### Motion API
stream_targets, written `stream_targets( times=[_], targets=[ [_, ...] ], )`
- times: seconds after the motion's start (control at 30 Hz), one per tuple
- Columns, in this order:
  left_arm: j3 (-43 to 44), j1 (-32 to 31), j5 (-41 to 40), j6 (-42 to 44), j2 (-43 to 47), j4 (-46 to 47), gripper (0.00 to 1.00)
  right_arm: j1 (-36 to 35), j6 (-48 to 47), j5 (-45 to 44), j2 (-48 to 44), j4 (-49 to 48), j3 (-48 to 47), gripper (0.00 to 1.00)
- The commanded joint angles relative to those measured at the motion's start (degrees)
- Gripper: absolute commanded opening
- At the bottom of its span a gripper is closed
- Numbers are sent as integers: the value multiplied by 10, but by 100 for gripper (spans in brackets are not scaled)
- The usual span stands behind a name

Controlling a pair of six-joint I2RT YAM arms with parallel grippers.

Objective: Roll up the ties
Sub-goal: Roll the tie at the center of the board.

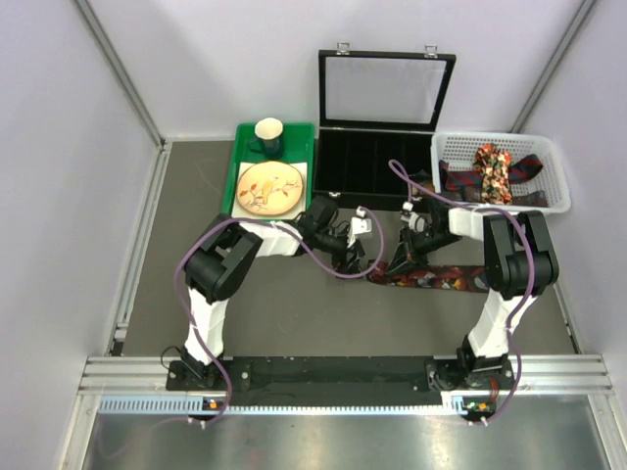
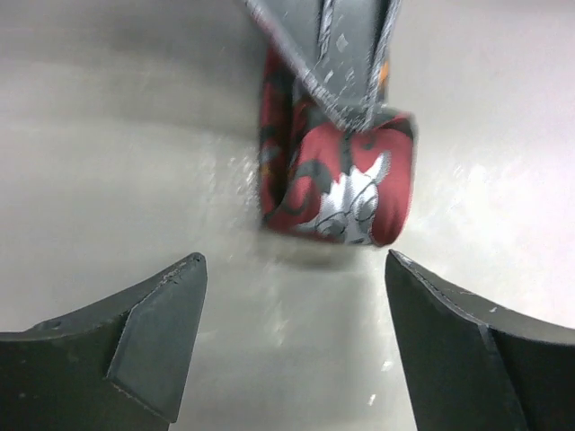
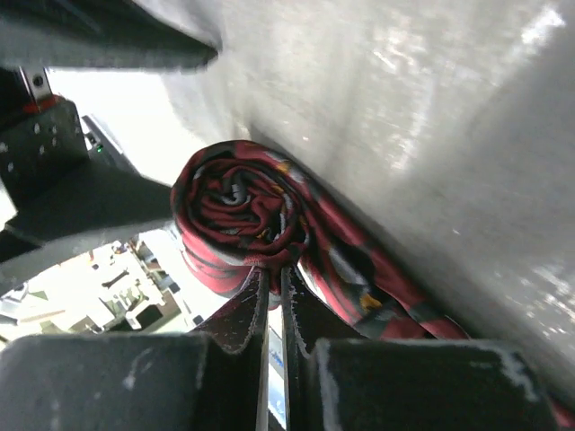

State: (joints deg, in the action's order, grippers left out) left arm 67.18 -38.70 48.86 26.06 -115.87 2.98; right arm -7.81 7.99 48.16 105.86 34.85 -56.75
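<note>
So, the left claw (image 2: 295, 265) was seen spread wide open, nothing held in it, and nothing was touched by either finger. It was hung low over the table (image 1: 294, 313), just short of the rolled-up end of the tie (image 2: 337, 193). That's the dark red one with a grey and black pattern.

The right claw (image 3: 270, 278) was closed up tight, fingers basically pressed together, with the tips pushed right against the edge of the roll. Whether a layer of fabric was actually pinched between them couldn't be made out, tbh. In the left wrist view, part of the roll was hidden by one of those right fingers coming in from above.

The rest of the tie was left unrolled, laid flat on the table and stretched off to the right, under the right arm.

Further back, the other ties (image 1: 493, 168) were piled in a white basket (image 1: 554, 166) at the far right. A black box (image 1: 377, 162) with its lid propped open was parked beside it. A green tray (image 1: 232, 191) with a plate (image 1: 268, 187) and a mug (image 1: 268, 137) was set to the left of that. All of it was well apart from both claws.
</note>
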Motion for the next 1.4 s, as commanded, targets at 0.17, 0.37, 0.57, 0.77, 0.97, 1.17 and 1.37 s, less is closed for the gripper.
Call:
stream_targets(
  times=[0.17,0.37,0.57,0.77,0.97,1.17,1.37],
  targets=[
    [-51,-29,85,-221,-61,402,86,-5,-15,-170,17,-42,-6,0],
    [-43,-48,33,-239,-91,417,59,-5,-19,-165,19,-39,-10,0],
    [-31,-50,-66,-96,-52,184,33,-6,-22,-99,13,-41,-22,0],
    [-25,-56,-211,43,6,-67,29,16,-35,-21,-20,2,-46,31],
    [3,-77,-307,75,15,-193,32,17,-24,67,-36,1,-44,51],
    [49,-89,-350,72,-12,-235,38,-18,20,84,-9,-52,-26,55],
    [51,-91,-363,46,-15,-210,37,-28,33,66,24,-69,-35,49]
  ],
)
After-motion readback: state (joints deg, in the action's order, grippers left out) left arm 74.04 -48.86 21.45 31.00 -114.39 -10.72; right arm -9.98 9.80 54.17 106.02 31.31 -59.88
